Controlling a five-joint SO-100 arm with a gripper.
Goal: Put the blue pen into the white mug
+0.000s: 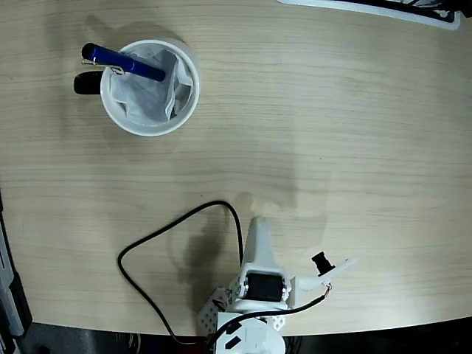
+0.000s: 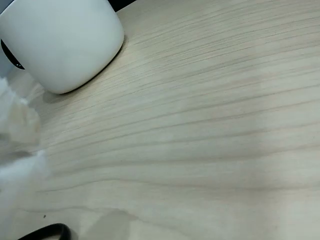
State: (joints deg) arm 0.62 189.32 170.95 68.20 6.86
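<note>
In the fixed view the white mug (image 1: 185,110) stands at the table's upper left, lined with crumpled white tissue. Its black handle (image 1: 87,82) points left. The blue pen (image 1: 122,61) lies slanted in the mug, with its lower end in the tissue and its upper end sticking out over the rim above the handle. My gripper (image 1: 258,227) is folded back over the arm's base at the bottom centre, far from the mug. It looks like one tapered white piece with no gap and nothing held. The wrist view shows the mug's outer wall (image 2: 65,45) at the top left. The pen is out of sight there.
A black cable (image 1: 166,232) loops across the table left of the arm and shows as the cable (image 2: 47,232) at the wrist view's bottom edge. A white flat object (image 1: 383,9) lies along the top right edge. A dark strip runs down the left edge.
</note>
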